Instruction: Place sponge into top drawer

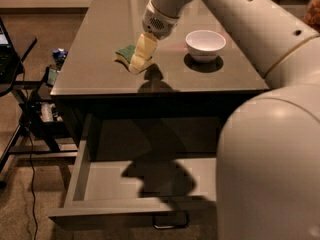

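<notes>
One sponge (pixel 124 51): it lies on the desk (pixel 95 59), upper middle of the frame, left of the white bowl (pixel 205 43). We see its green top, but its right part is hidden behind the end effector.
End effector (pixel 140 58): it points down at the sponge's right edge, touching it or just above it. We cannot tell whether it is wide, narrow or already gripping.
Arm (pixel 250 19): it sweeps in from the right of the frame, fills the lower right corner and hides the drawer's right end.
Top drawer (pixel 107 181): it stands wide open at the bottom of the frame. Only the arm's shadow falls on its grey floor, and we see nothing in it. The metal loop handle (pixel 170 223) is on its front.
Done so far: the drawer is open and the end effector is at the sponge, so we'd call this the approach.
Left to do: a firm grasp, a lift off the desk, a carry down past the desk's front edge, and a release inside the drawer.
Progress: early, we judge, as the sponge is not yet in the drawer.
</notes>
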You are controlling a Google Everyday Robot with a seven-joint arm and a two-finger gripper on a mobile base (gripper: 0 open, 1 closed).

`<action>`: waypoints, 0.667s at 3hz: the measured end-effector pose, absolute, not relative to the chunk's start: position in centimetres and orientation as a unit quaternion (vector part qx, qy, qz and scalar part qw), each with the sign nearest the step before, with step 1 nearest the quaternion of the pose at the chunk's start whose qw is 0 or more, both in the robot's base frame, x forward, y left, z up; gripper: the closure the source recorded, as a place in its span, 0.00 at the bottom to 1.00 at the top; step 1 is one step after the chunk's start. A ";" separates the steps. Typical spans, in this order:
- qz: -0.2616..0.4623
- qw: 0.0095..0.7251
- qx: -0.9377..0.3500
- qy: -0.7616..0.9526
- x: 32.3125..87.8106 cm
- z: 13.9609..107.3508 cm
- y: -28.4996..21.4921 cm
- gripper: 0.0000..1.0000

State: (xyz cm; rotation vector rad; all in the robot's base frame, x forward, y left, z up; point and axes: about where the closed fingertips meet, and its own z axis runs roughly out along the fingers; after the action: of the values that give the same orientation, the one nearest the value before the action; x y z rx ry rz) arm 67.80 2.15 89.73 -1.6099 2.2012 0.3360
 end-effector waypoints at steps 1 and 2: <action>0.126 0.191 -0.576 0.784 69.3 89.4 3.3 0.00; 0.131 0.186 -0.575 0.786 70.3 88.8 4.0 0.00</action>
State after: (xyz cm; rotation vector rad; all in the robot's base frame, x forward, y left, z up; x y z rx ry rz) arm 70.35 4.03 88.84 -1.6199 2.2136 0.3695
